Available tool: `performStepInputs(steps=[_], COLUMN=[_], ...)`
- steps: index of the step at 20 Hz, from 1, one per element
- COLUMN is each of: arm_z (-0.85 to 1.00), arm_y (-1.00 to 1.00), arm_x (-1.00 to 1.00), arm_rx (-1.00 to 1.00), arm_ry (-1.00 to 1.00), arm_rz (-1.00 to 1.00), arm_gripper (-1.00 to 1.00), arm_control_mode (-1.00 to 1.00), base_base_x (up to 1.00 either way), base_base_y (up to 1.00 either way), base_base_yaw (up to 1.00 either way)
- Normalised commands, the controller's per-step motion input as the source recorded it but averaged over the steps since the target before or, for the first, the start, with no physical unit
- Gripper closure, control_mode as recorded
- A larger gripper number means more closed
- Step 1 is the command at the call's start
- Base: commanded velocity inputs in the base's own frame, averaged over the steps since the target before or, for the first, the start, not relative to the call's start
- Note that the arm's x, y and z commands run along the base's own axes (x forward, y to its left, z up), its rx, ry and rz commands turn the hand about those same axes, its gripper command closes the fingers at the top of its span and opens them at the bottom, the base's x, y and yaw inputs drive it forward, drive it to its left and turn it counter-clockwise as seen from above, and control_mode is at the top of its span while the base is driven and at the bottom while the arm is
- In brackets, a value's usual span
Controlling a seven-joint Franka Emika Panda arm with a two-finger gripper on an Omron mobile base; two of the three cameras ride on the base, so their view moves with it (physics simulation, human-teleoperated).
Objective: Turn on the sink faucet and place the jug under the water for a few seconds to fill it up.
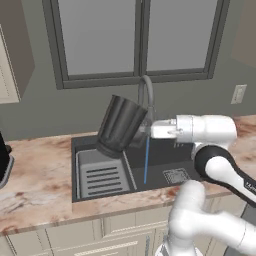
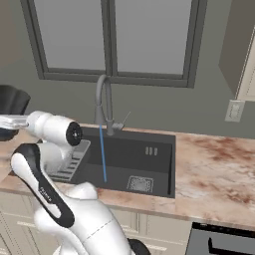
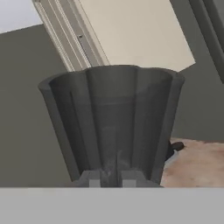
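Observation:
Water (image 1: 146, 160) runs in a thin blue stream from the sink faucet (image 1: 147, 95) into the dark sink (image 1: 165, 155). My gripper (image 1: 146, 129) is shut on the dark grey jug (image 1: 120, 125). It holds the jug tilted in the air over the sink's left half, just left of the stream and apart from it. From the right base view the jug (image 2: 11, 104) sits at the far left edge, well left of the faucet (image 2: 103, 99) and the water (image 2: 102, 154). Close up, the fluted jug (image 3: 111, 122) stands right above my fingertips (image 3: 92, 179).
A slatted rack (image 1: 102, 177) lies in the sink's left part and a square drain grate (image 1: 176, 175) at its right. A black coffee machine (image 1: 4, 160) stands on the marble counter (image 1: 35, 180) at the left. A wall outlet (image 1: 239, 93) is on the right, the window behind.

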Motion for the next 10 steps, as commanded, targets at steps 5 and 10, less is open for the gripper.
performStepInputs(steps=[5,10], arm_z=[0.0,0.0], arm_y=[-1.0,-1.0], arm_x=[0.0,0.0], arm_rx=[0.0,0.0], arm_ry=[0.07,0.03], arm_rz=[0.06,0.08], arm_gripper=[1.0,1.0], arm_control_mode=[-1.0,-1.0], base_base_x=[0.0,0.0], base_base_y=[0.0,0.0], base_base_yaw=[0.0,0.0])
